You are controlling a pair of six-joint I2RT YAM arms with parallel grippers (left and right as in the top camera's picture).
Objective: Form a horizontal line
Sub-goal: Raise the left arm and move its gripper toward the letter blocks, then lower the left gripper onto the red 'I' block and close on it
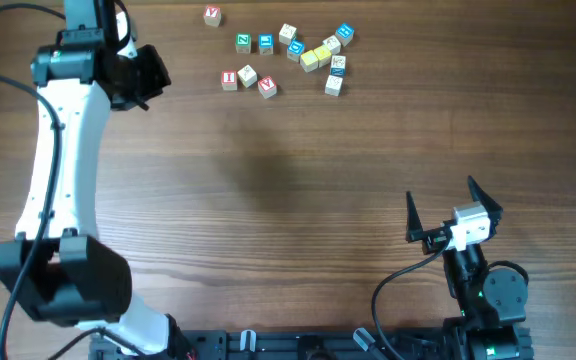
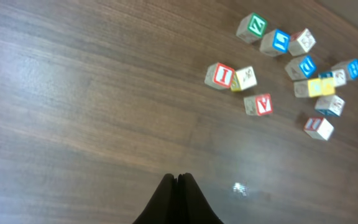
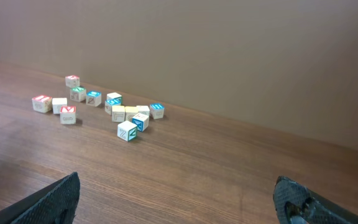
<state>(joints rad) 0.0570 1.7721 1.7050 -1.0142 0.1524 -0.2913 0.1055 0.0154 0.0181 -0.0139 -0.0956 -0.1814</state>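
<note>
Several small letter blocks lie scattered at the far middle of the wooden table; they also show in the left wrist view and the right wrist view. One red-lettered block lies apart at the far left of the group. My left gripper is shut and empty, hovering left of the blocks; its closed fingertips point at bare wood. My right gripper is open and empty near the front right, far from the blocks, its fingers spread wide.
The wooden table spans the view. A plain wall stands behind the blocks. The right arm's base sits at the front edge, the left arm's base at the front left.
</note>
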